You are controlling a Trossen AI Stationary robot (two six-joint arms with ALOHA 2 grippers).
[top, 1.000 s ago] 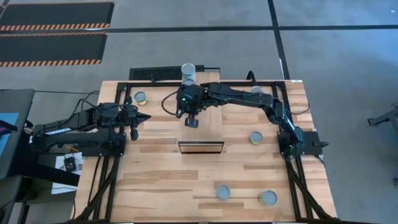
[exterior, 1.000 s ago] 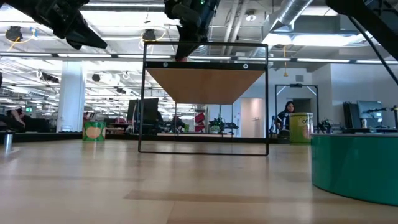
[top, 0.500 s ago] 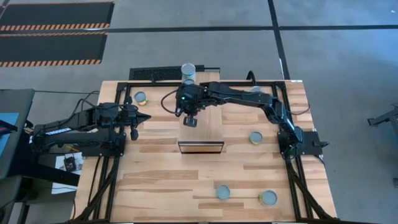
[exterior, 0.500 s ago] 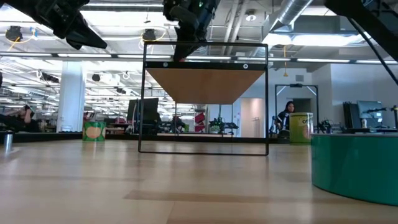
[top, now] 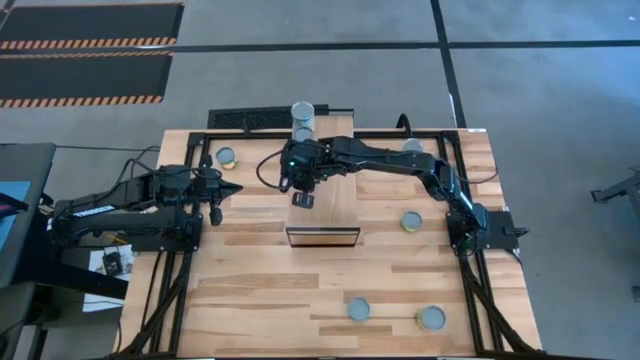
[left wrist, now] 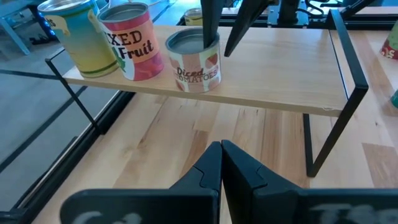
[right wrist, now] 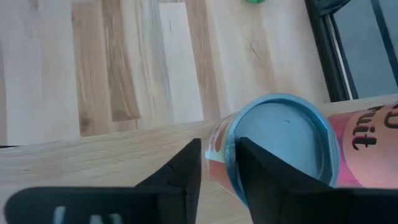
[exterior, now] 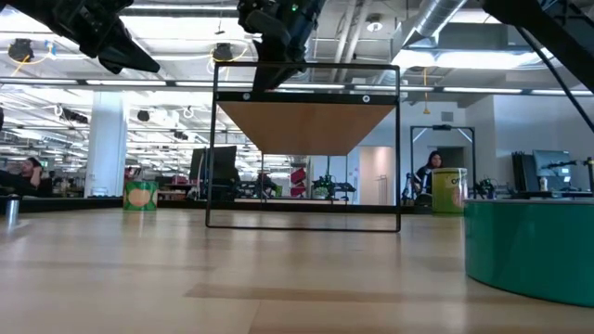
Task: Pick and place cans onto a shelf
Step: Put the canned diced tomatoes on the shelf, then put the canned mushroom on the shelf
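Three cans stand in a row on the shelf (left wrist: 273, 81): a yellow one (left wrist: 78, 34), a red Mixed Fruit one (left wrist: 130, 40) and a Diced Tomatoes can (left wrist: 194, 59). My right gripper (left wrist: 222, 34) is open over the Diced Tomatoes can (right wrist: 283, 137). One finger is above its grey top, the other outside its side wall. In the high view the right gripper (top: 300, 198) hides that can. My left gripper (top: 225, 190) waits shut at the table's left, pointing at the shelf. My right gripper comes from above, its fingers (left wrist: 208, 28) astride the rim (right wrist: 231, 146) of the Diced Tomatoes can, which stands upright on the shelf. Whether a finger still touches the can, I cannot tell.
Loose cans lie on the table at the far left (top: 227, 156), right of the shelf (top: 411, 221) and near the front edge (top: 358, 309) (top: 431, 318). A green can (exterior: 529, 246) stands close to the low camera. The shelf's black wire frame (left wrist: 348, 68) rises at its end.
My right gripper has opened over the Diced Tomatoes can on the shelf and come down a little. The can stays upright on the shelf.
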